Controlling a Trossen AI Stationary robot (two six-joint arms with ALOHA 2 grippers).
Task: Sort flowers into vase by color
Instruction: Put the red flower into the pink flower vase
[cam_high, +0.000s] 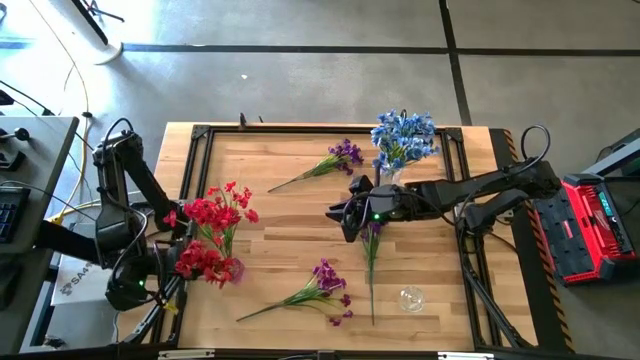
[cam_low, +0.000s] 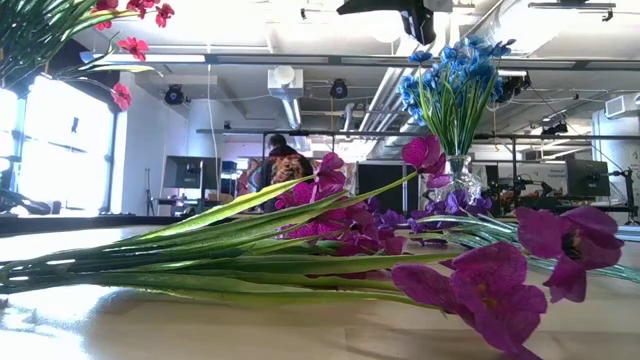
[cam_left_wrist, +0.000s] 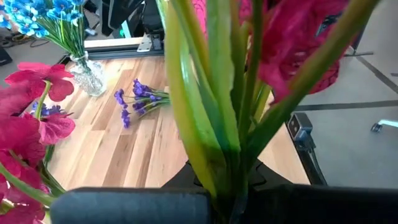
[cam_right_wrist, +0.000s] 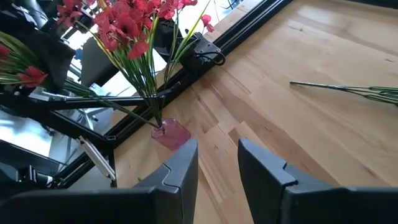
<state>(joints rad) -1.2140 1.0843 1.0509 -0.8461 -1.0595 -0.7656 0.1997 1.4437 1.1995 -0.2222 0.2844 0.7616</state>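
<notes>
Your left gripper (cam_left_wrist: 227, 202) is clamped shut on the green stems of a red flower spray (cam_left_wrist: 292, 37), holding it at the table's 8 o'clock edge, just beside the pink vase (cam_right_wrist: 171, 134) that already carries a bunch of red flowers (cam_right_wrist: 134, 25). The step in hand looks like getting this spray into that vase. The stem ends are already in the mouth, with the spray leaning. Let go once the stems sit well down in the vase. The vase looks small and stands close to the table's dark frame rail (cam_right_wrist: 205, 53), so a sideways push could tip it or nudge it off the wood

Your right gripper (cam_right_wrist: 217, 168) hangs over the middle of the table (cam_high: 280, 230) with its fingers apart and nothing between them; a purple spray (cam_high: 372, 250) lies just under it, stem pointing to 6 o'clock. Keep that arm still while the left one works, since the two are well apart now

Around you: blue flowers (cam_high: 404, 140) stand in a clear vase at 1 o'clock, a second purple spray (cam_high: 340, 157) lies at 12 o'clock, a third (cam_high: 318, 288) lies at 6 o'clock, and a small clear glass (cam_high: 411, 298) waits empty at 5 o'clock. None of these lies between the held spray and the pink vase
</notes>
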